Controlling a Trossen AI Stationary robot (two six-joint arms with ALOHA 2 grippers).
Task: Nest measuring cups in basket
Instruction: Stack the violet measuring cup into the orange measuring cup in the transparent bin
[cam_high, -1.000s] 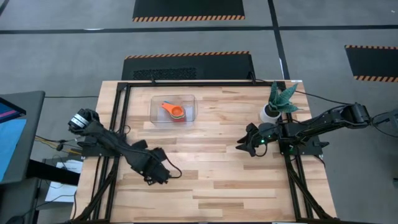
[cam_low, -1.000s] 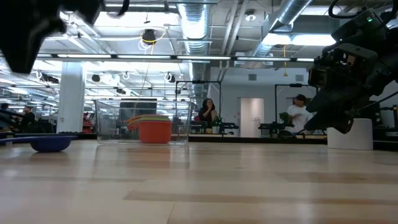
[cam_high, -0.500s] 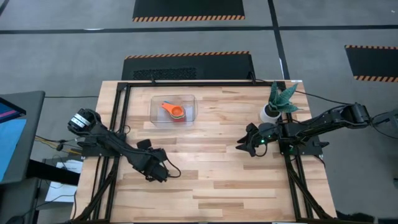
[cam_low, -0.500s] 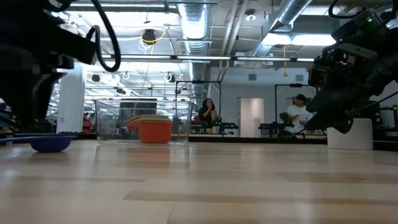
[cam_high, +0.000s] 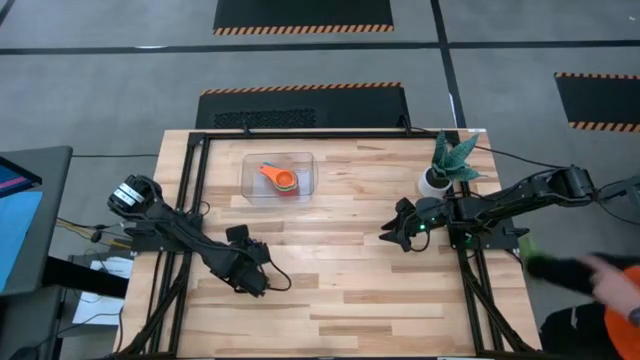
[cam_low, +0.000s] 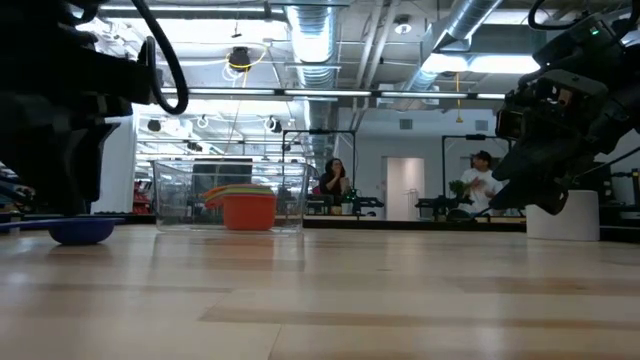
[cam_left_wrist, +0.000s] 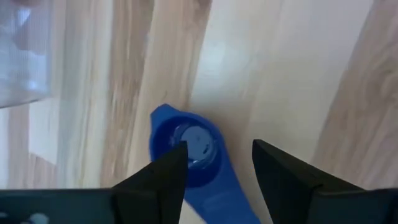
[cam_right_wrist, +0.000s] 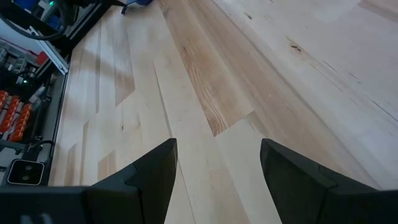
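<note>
The basket (cam_high: 278, 175) sits at the table's (cam_high: 350, 290) far left and contains nested measuring cups (cam_high: 283, 180) — orange uppermost. A blue cup (cam_left_wrist: 189, 152) lies on the wood near the left front, between the spread, empty fingers of the left gripper (cam_left_wrist: 214, 171). The right gripper (cam_high: 390, 232) hovers near the plant pot (cam_high: 435, 182) — fingers apart, holding nothing.
</note>
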